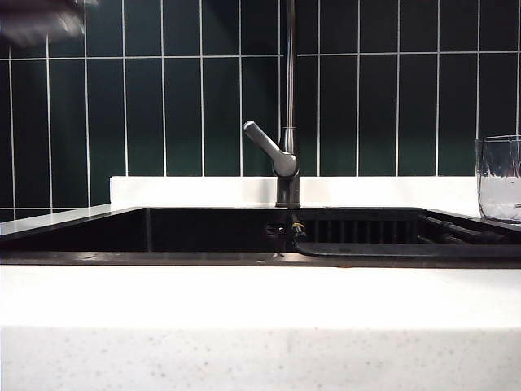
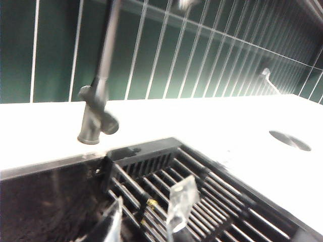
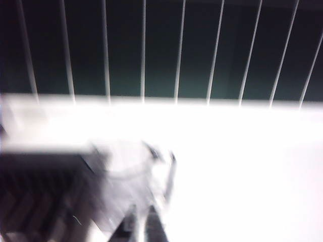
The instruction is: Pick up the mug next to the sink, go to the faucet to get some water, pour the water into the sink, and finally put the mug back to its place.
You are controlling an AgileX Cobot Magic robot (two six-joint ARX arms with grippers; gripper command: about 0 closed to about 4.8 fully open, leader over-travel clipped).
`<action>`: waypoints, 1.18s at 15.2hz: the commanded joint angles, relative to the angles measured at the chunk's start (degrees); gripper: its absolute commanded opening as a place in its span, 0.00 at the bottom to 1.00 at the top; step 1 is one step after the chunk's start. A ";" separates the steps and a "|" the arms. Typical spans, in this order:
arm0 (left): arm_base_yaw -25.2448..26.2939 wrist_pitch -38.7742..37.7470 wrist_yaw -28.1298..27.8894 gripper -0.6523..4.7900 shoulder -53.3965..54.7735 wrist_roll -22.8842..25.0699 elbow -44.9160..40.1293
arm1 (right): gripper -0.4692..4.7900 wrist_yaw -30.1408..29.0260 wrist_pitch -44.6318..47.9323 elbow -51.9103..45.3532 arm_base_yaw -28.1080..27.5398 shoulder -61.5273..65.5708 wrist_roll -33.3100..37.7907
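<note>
We have the mug (image 1: 499,179) standing untouched on the counter (image 1: 244,297) at the sink's (image 1: 203,232) right end, well right of the faucet (image 1: 286,159). Our right tool (image 3: 142,222) hangs before it, fingers together; our left tool (image 2: 146,219) hovers high at the far left, fingers apart, empty. We should spread the right fingers first, then close low around the glass wall.

Black ribbed sink (image 1: 203,232), grey faucet (image 1: 286,122), clear mug (image 1: 498,177), dark green tiles (image 1: 183,106)
</note>
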 commanded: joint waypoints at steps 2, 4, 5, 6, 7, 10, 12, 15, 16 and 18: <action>0.11 23.85 11.32 0.34 21.73 -8.35 7.37 | 0.28 -21.16 10.67 0.90 -19.04 13.70 8.22; 0.11 25.49 11.43 0.34 26.36 -8.11 8.72 | 0.30 -26.18 16.52 0.90 -24.85 19.85 8.83; 0.09 26.73 11.82 0.34 27.87 -8.02 8.94 | 0.32 -29.35 19.21 0.92 -25.33 24.11 8.52; 0.04 26.99 11.82 0.34 28.83 -7.93 9.20 | 0.32 -32.70 20.79 0.92 -25.33 27.15 8.44; 0.13 27.56 11.91 0.34 29.68 -7.89 9.22 | 0.32 -35.82 25.57 0.94 -25.03 33.90 8.68; 0.15 27.61 12.92 0.34 29.77 -6.93 9.22 | 0.32 -37.77 36.61 1.36 -25.03 47.04 10.03; 0.15 27.76 12.87 0.34 29.77 -6.54 9.25 | 0.32 -38.10 42.99 2.93 -24.41 54.80 9.99; 0.17 27.74 12.92 0.34 30.51 -6.40 9.92 | 0.55 -38.05 48.15 7.58 -23.23 65.13 9.90; 0.17 27.71 12.92 0.34 30.84 -6.36 10.27 | 0.55 -38.07 48.17 8.94 -23.08 67.04 9.77; 0.15 27.91 13.09 0.34 31.69 -6.36 11.37 | 0.55 -38.10 48.11 13.20 -22.25 71.56 8.85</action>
